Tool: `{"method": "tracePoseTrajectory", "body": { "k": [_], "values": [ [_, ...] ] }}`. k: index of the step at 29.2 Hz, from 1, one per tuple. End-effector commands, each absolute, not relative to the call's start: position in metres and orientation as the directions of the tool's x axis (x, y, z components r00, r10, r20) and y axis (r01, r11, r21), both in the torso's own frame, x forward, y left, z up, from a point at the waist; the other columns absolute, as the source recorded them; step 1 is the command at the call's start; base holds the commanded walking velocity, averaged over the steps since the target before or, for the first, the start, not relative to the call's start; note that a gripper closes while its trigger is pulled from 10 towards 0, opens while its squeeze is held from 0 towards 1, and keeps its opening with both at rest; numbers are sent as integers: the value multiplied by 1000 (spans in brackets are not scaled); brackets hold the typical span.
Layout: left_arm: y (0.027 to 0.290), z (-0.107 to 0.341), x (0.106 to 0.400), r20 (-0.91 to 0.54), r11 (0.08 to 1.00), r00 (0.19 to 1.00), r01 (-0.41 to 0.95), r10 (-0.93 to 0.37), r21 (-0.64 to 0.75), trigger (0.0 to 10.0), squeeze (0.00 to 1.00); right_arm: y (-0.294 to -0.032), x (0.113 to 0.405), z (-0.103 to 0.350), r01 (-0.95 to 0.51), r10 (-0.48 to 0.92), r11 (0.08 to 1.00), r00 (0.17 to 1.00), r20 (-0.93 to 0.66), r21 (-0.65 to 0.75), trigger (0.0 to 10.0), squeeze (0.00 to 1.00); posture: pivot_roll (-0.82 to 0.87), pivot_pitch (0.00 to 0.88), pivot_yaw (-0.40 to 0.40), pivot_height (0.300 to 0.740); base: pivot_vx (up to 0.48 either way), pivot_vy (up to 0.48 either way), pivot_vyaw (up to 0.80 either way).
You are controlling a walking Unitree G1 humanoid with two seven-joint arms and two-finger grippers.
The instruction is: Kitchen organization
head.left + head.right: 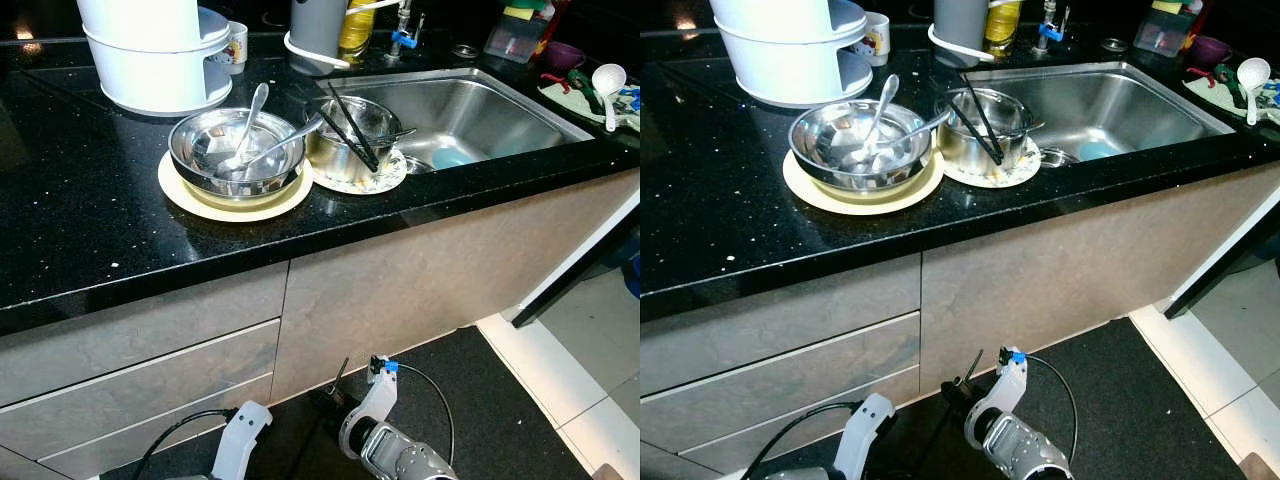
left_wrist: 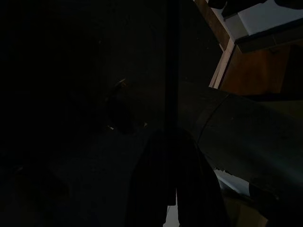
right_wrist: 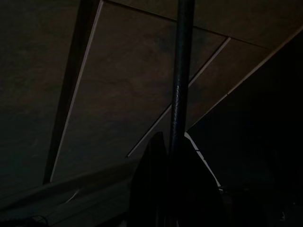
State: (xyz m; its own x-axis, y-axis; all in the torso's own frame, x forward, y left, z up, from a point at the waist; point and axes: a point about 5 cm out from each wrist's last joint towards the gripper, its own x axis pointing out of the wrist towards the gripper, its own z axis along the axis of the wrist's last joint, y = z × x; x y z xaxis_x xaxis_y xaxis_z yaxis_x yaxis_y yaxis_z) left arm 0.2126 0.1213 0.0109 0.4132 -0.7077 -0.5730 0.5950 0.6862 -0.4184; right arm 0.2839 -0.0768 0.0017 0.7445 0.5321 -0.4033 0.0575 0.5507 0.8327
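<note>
Right hand (image 3: 173, 189) low by the drawers, fingers pressed together, left hand (image 2: 173, 189) likewise, both empty.

arms (image 1: 385, 450): silver, white wrist shells | black cables | blue connector

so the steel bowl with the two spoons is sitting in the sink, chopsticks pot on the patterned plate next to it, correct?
Not quite. The steel bowl with the two spoons sits on a cream plate on the black counter, beside the sink, as the left eye view shows. The chopsticks pot is on the patterned plate.
</note>
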Motion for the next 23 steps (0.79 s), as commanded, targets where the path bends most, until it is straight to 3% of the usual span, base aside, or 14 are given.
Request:
{"method": "tracePoseTrajectory", "body": {
  "k": [1,5,6,7,8,15,16,17,22,23],
  "values": [
    [122,9,209,-584,676,389,601,-713,-426,0,0,-74,284,0,77,518,556,747,-417,828,0,0,-54,208,-108,740,0,0,0],
    [125,8,212,-598,704,419,594,-683,-388,0,0,-76,284,0,82,510,553,753,-415,829,0,0,-53,206,-107,740,0,0,0],
    [127,7,214,-608,725,440,583,-661,-367,7098,0,-76,284,0,84,508,553,754,-416,829,0,0,-52,206,-105,740,0,0,0],
    [128,7,216,-614,739,453,574,-646,-353,7098,0,-77,284,0,85,507,553,755,-416,829,0,0,-52,206,-105,740,0,0,0],
    [129,9,219,-597,749,479,554,-643,-363,10000,1000,-77,284,0,84,506,555,755,-417,827,0,0,-53,204,-104,740,0,0,0],
    [129,12,222,-596,740,478,583,-646,-334,10000,1000,-81,281,-5,78,492,599,750,-442,797,0,0,-51,202,-103,740,0,0,0],
    [130,11,222,-609,739,470,595,-639,-316,10000,278,-83,281,-6,86,478,609,754,-451,789,0,0,-48,198,-100,740,0,0,0],
    [130,10,221,-613,736,466,603,-637,-306,10000,0,-86,281,-8,98,459,619,761,-459,779,0,0,-48,196,-100,740,0,0,0],
    [130,10,222,-613,747,482,598,-626,-291,10000,0,-112,280,-15,160,290,727,810,-510,668,0,0,-45,183,-94,740,0,0,0],
    [130,10,222,-622,750,482,601,-616,-277,10000,0,-123,280,-17,179,215,785,820,-531,593,0,0,-44,180,-94,740,0,0,0]
  ]
}}
